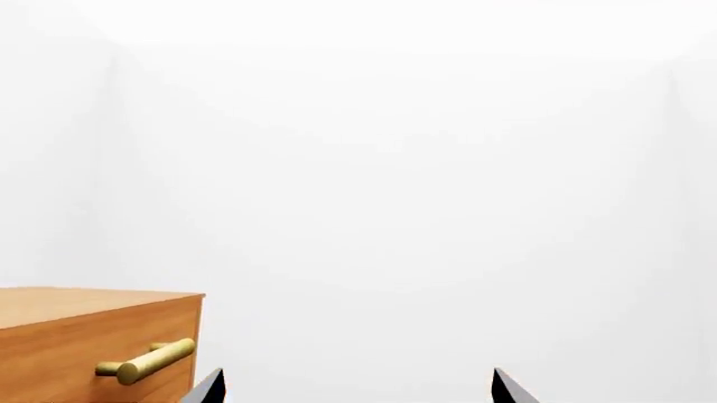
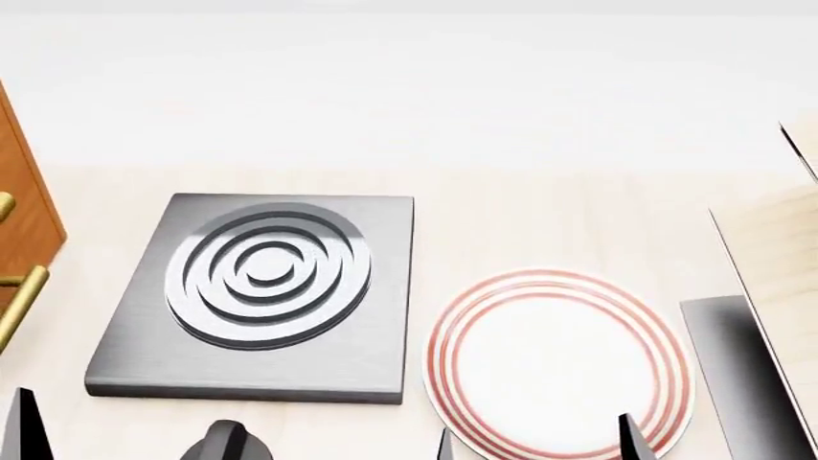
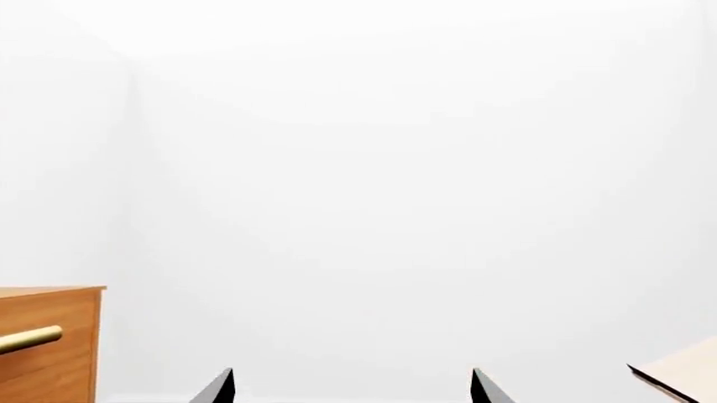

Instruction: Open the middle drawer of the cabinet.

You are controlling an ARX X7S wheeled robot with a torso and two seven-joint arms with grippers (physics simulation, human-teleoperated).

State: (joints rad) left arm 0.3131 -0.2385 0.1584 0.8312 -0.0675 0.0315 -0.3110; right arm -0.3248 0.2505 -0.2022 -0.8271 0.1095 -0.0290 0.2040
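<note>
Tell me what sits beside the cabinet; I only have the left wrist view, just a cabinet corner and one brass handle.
Observer: The head view shows a grey hotplate just right of the cabinet.
Operator: Report anything beyond it.
Observer: A white plate with red rings lies right of the hotplate, apart from it.
Operator: Give me the right gripper.
Observer: The right gripper is open and holds nothing.

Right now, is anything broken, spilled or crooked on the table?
Nothing stands out. The hotplate lies flat, the striped plate beside it looks whole and clean, and no spill shows. The cabinet at the left edge stands straight, but only a sliver of it shows, so its drawers can't be judged.
</note>
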